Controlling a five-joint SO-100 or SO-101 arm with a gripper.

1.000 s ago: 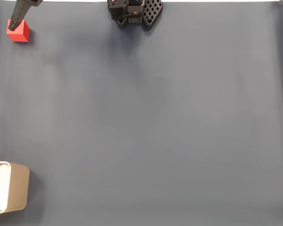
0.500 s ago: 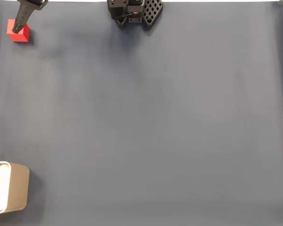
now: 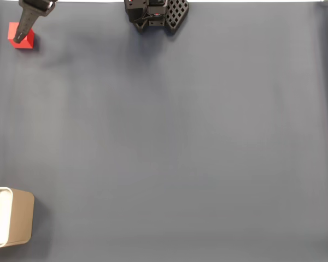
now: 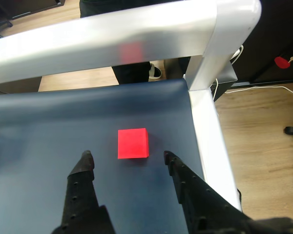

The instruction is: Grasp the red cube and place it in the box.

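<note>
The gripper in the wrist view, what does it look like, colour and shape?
The gripper is matte black plastic with two long tapering fingers, and a row of small round holes runs along each one. No cables or markings show on it.

In the fixed view, the box [image 3: 13, 224] at eight o'clock is cut off by the left edge, so part of its white inside is out of frame. At eleven o'clock, one dark finger [image 3: 24, 24] covers part of the red cube [image 3: 26, 41]. The arm's base [image 3: 156, 13] at twelve o'clock is clipped by the top edge. In the wrist view, the gripper [image 4: 128, 158] runs off the bottom edge.
</note>
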